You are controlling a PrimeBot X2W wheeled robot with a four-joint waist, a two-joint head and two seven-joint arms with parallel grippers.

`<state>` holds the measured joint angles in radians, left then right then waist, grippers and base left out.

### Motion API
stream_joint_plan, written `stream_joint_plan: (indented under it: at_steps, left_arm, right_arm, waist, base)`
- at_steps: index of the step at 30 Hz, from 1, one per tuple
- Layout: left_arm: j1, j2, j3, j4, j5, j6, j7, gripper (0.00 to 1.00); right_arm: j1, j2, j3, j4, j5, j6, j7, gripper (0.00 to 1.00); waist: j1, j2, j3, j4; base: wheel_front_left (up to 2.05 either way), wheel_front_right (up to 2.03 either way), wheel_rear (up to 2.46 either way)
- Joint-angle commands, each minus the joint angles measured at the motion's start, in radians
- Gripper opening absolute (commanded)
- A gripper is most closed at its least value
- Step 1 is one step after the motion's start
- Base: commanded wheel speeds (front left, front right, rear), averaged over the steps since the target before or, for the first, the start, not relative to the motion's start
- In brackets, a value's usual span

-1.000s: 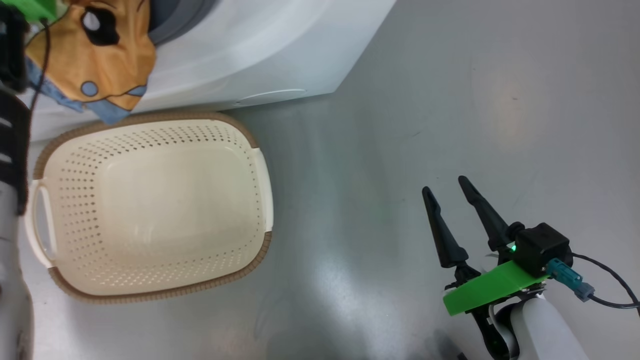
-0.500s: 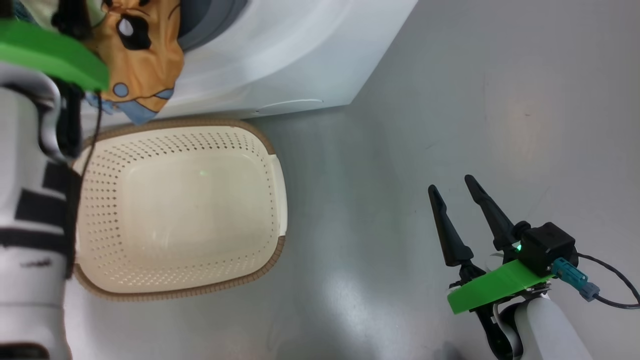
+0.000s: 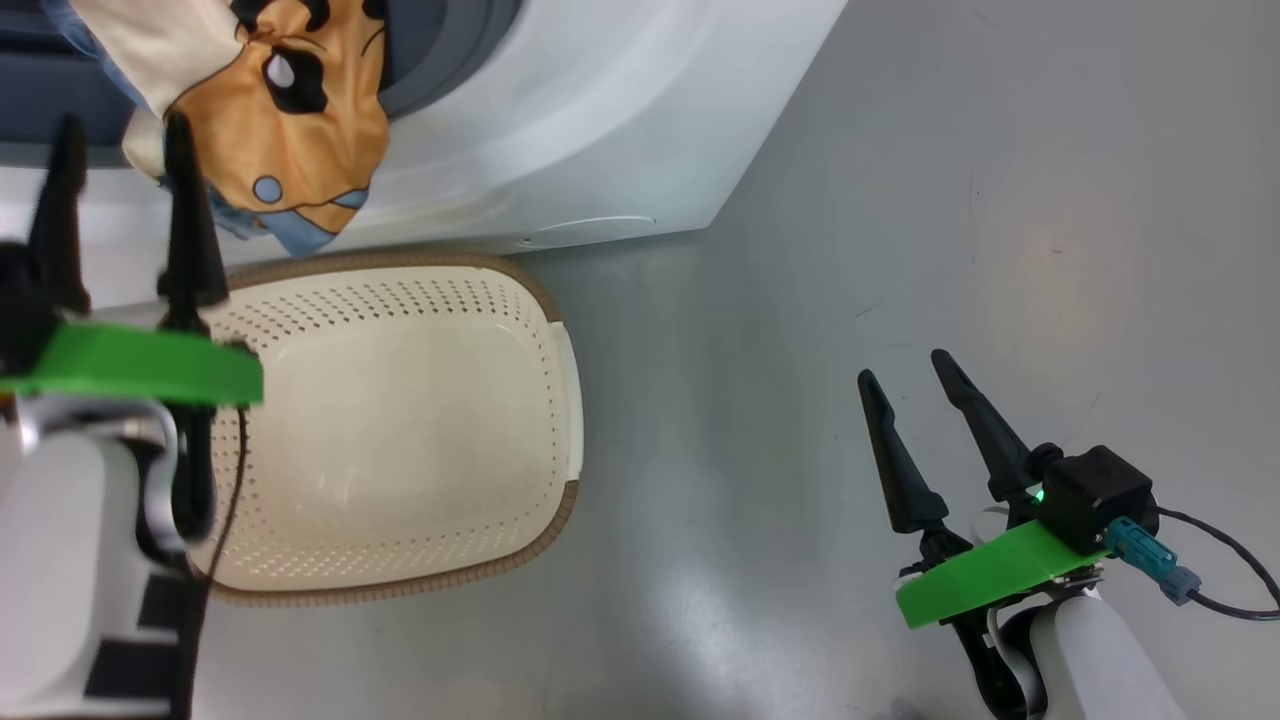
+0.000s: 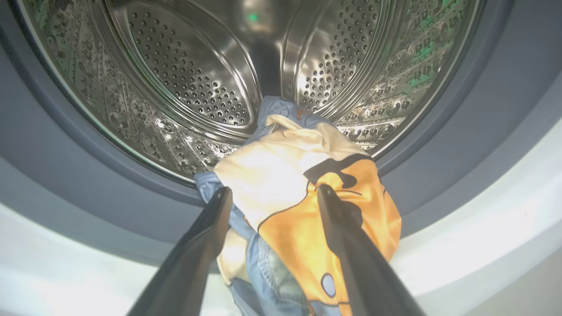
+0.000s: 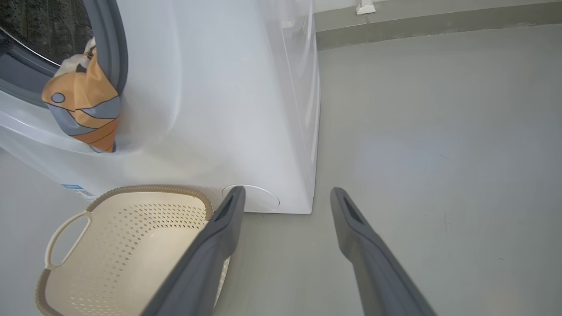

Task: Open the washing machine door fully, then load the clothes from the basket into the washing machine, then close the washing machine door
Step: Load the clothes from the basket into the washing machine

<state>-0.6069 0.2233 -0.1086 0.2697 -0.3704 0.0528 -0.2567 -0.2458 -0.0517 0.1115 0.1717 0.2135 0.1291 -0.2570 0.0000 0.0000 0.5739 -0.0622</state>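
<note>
The clothes (image 3: 290,130), a cream, orange and light-blue bundle, hang out of the washing machine (image 3: 600,110) over its grey gasket. The left wrist view has the clothes (image 4: 281,166) draped from the steel drum (image 4: 193,87) over the lip. My left gripper (image 3: 123,125) is open just below the bundle; its fingers (image 4: 206,237) stand wide in front of the left part of the hanging cloth, and I cannot tell whether they touch it. The cream basket (image 3: 400,262) stands on the floor against the machine with nothing in it. My right gripper (image 3: 902,368) is open over bare floor. The washing machine door is out of view.
Grey floor (image 3: 900,200) spreads to the right of the machine. In the right wrist view the machine's white front (image 5: 219,109) carries a round cover (image 5: 259,199) low down, with the basket (image 5: 149,189) left of my right gripper (image 5: 286,192). A wall base (image 5: 439,22) runs behind.
My left gripper has drawn back from the machine's opening toward the basket and its open fingers now show. The clothes stay draped over the lip. The view has shifted slightly; the right arm is still.
</note>
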Motion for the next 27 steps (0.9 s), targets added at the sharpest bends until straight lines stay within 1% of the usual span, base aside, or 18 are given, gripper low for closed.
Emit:
stream_joint_plan:
  at_steps: [1,5,9,12,17,21,27]
  left_arm:
    - [0.04,0.037,0.039,-0.048,0.014,0.01,-0.005,1.0]
    - [0.125,0.029,0.056,-0.098,0.018,0.02,-0.005,1.0]
    - [0.199,0.012,0.087,-0.139,0.024,0.042,-0.005,1.0]
    - [0.236,0.007,0.1,-0.158,0.033,0.048,-0.005,1.0]
    - [0.316,-0.016,0.132,-0.208,0.062,0.048,-0.005,1.0]
    - [0.369,-0.052,0.148,-0.212,0.073,0.043,-0.005,1.0]
    - [0.443,-0.085,0.167,-0.201,0.095,0.025,-0.005,1.0]
  right_arm:
    - [0.023,0.001,0.024,-0.025,-0.016,0.002,-0.005,1.0]
    - [0.017,0.001,0.03,-0.026,-0.017,0.002,-0.005,1.0]
    - [0.014,0.001,0.032,-0.026,-0.017,0.002,-0.005,1.0]
    - [0.013,0.001,0.031,-0.025,-0.016,0.002,-0.005,1.0]
    - [0.011,0.001,0.03,-0.025,-0.011,0.002,-0.005,1.0]
    - [0.009,0.001,0.028,-0.023,-0.011,0.002,-0.005,1.0]
    - [0.006,0.001,0.031,-0.023,-0.011,0.002,-0.005,1.0]
  waist:
    - [0.0,0.0,0.002,-0.001]
    - [0.0,0.0,0.008,-0.005]
    - [0.0,0.0,0.01,-0.01]
    - [0.0,0.0,0.011,-0.012]
    - [0.0,0.0,0.014,-0.013]
    - [0.0,0.0,0.013,-0.011]
    - [0.0,0.0,0.013,-0.016]
  base:
    - [0.0,0.0,0.0]
    - [0.0,0.0,0.0]
    - [0.0,0.0,0.0]
    - [0.0,0.0,0.0]
    - [0.0,0.0,0.0]
    - [0.0,0.0,0.0]
    - [0.0,0.0,0.0]
